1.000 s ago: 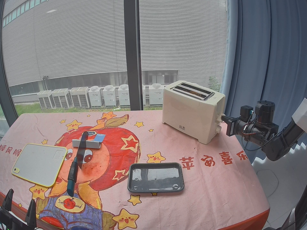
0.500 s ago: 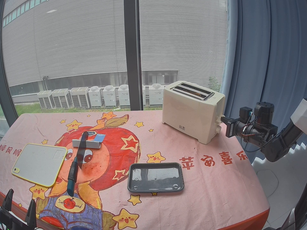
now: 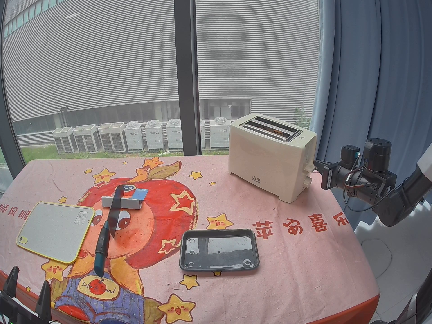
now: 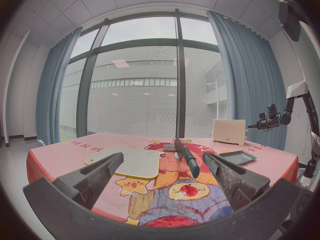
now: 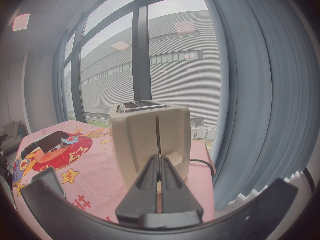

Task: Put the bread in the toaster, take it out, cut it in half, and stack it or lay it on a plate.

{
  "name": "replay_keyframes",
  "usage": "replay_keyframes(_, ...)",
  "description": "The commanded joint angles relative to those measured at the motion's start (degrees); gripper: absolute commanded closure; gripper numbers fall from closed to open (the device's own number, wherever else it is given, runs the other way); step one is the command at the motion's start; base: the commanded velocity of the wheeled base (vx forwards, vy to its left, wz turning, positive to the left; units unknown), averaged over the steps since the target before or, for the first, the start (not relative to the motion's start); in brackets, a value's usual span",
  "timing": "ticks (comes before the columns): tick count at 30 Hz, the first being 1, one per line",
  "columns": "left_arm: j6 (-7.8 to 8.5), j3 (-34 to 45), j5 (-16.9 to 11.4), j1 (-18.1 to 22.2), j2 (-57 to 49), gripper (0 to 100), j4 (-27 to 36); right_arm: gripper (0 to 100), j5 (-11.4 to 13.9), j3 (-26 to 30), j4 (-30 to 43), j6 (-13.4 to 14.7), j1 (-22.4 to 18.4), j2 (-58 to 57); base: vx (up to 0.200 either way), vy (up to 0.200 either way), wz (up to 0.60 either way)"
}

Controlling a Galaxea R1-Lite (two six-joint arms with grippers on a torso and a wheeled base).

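The cream toaster (image 3: pixel 270 156) stands at the table's back right, two slots on top, and something brownish shows faintly in one slot. My right gripper (image 3: pixel 316 163) is shut and level, its tip just off the toaster's end face. In the right wrist view the shut fingers (image 5: pixel 158 160) point at the lever slot on the toaster (image 5: pixel 150 134). My left gripper (image 3: pixel 28 289) is open and empty at the near left table edge; the left wrist view shows it (image 4: pixel 162 157) facing the table. A dark plate (image 3: pixel 219 232) lies front centre.
A white cutting board (image 3: pixel 55 231) with a yellow rim lies at the front left. Beside it a teal-handled knife (image 3: pixel 105 230) leans its blade on a small holder (image 3: pixel 130 202). A blue curtain (image 3: pixel 373 68) hangs close behind the right arm. The toaster's cord (image 5: pixel 200 162) trails off behind it.
The right gripper pushed in against the toaster's end, then drew back a little to the right and rose slightly. The left gripper and the table's things stayed put.
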Motion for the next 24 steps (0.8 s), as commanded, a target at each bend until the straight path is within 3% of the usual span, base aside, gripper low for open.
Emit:
replay_keyframes(1,-0.01,0.8,0.0,0.0,-0.6,0,0.0,100,0.0,0.7,-0.5,-0.1,0.1,-2.8,0.0,0.0,0.0)
replay_keyframes(10,-0.01,0.8,0.0,0.1,-0.6,0,0.0,100,-0.4,1.9,-1.4,-1.9,-0.6,-4.6,0.0,0.0,0.0)
replay_keyframes(14,-0.01,0.8,0.0,0.1,-0.6,0,0.0,100,-1.3,2.5,-4.9,-2.1,-0.7,-5.1,0.0,0.0,0.0)
replay_keyframes(24,-0.01,0.8,0.0,0.0,-0.6,0,0.0,100,-1.4,4.2,-4.9,-2.5,-0.3,-6.9,0.0,0.0,0.0)
